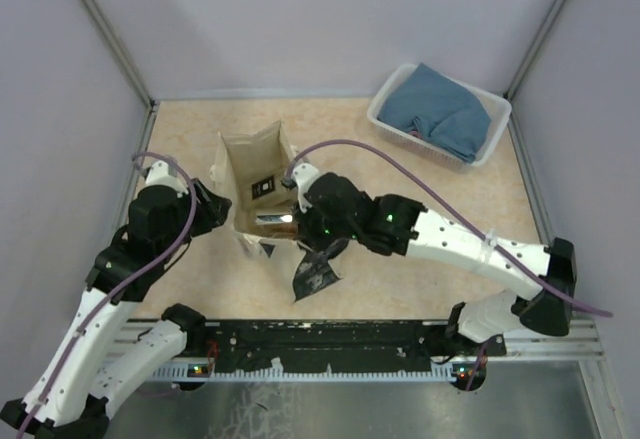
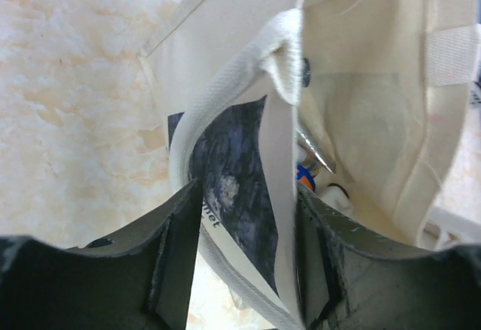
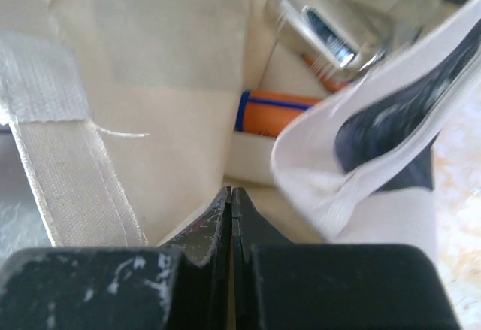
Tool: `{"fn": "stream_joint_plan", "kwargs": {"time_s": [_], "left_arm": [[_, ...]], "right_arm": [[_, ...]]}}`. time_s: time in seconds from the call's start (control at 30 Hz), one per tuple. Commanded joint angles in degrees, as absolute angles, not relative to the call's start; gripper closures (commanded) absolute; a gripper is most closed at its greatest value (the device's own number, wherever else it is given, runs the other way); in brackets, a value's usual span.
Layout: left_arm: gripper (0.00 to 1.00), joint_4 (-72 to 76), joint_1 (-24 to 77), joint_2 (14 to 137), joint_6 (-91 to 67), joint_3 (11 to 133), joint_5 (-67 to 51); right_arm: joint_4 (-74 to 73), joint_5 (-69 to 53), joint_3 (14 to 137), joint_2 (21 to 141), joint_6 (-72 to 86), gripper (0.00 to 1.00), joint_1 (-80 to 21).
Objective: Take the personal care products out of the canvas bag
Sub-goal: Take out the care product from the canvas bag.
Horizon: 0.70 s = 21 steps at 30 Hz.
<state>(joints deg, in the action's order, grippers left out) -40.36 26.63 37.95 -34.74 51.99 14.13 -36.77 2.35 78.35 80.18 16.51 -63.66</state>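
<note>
Three pale walls (image 1: 300,19) enclose tabletop (image 1: 200,129) and canvas bag (image 1: 255,159).

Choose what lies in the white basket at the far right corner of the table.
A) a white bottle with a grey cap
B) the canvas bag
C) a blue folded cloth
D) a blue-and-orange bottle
C: in the top view, a blue folded cloth fills the white basket.
</note>
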Motion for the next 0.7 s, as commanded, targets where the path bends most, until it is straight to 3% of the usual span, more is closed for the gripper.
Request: {"fn": "stream_joint_plan", "kwargs": {"time_s": [0.0,0.2,0.67], "left_arm": [[0.44,-41.3,26.7,38.8,-35.1,58.5,10.4],[0.43,-42.9,26.7,39.5,-37.8,61.8,1.6],[0.49,-42.5,26.7,31.5,-45.4,44.5,-6.3]], "right_arm": [[-33.1,4.1,69.0,78.1,24.2,1.00,-68.1],[-25.9,6.9,62.2,84.2,27.1,1.00,-70.7],[-15.3,10.5,61.0,102.0,31.6,1.00,-74.5]]}}
